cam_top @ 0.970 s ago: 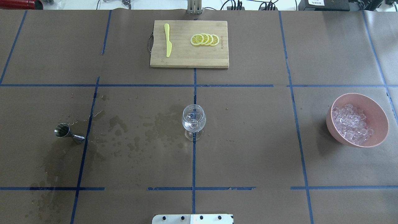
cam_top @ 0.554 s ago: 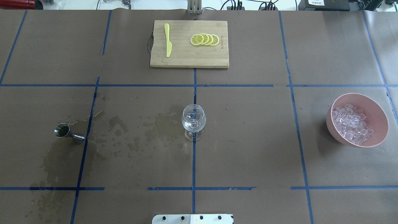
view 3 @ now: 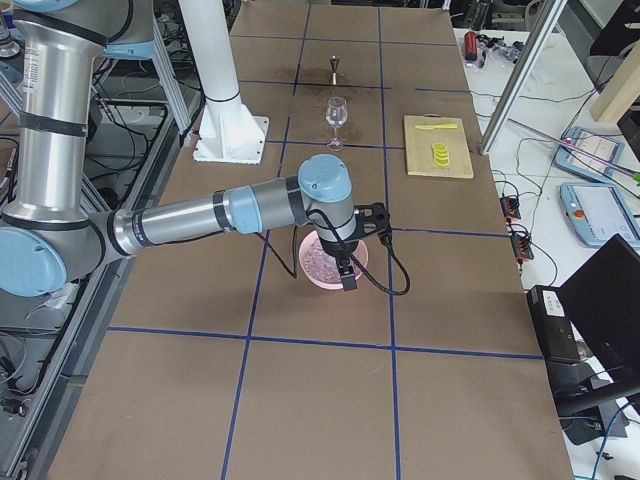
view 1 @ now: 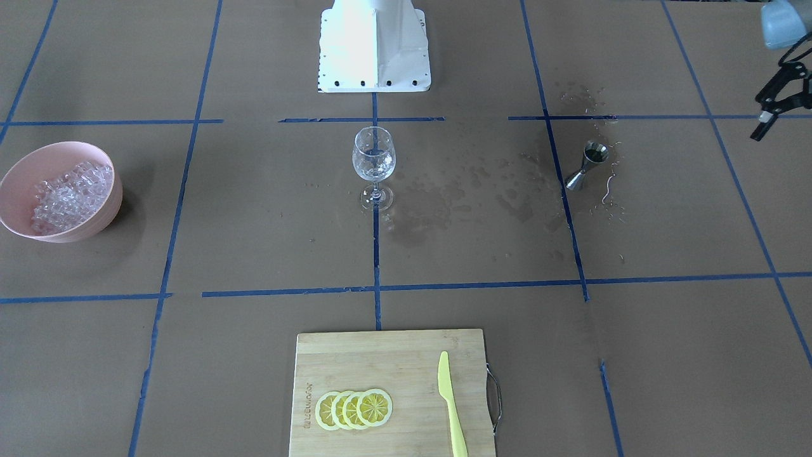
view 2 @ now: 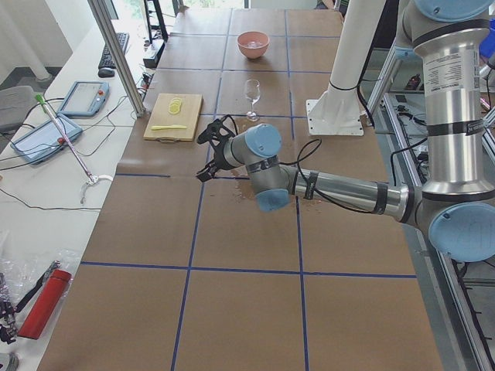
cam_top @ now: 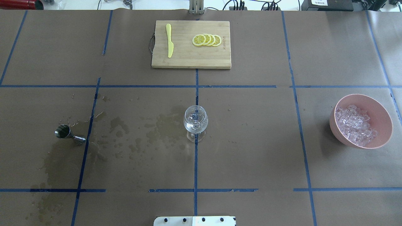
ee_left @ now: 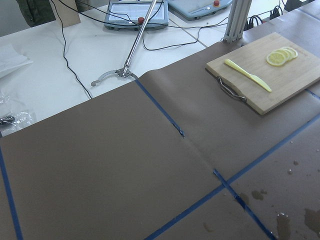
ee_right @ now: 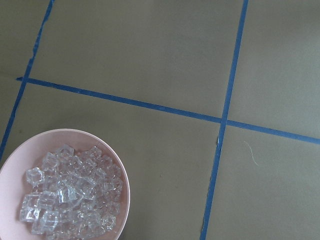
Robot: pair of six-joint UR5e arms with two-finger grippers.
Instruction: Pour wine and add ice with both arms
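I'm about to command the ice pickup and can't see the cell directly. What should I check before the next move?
1. Clear stemmed wine glass upright at centre: ok.
2. Clear ice cubes heaped in the pink round bowl: ok.
3. Small steel hourglass jigger standing: ok.
4. Brown paper table cover dry: not ok, wet stains by the jigger.
5. Right gripper near the bowl, jaws open: cannot tell.

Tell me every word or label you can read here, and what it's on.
Nothing here can be read as words.
Cutting board: burnt-in brand mark beside the lemon slices, too small to read.
Left arm: white printed sticker on its upright tube, blurred.
Black box at the overhead view's top edge: white label, too small to read.
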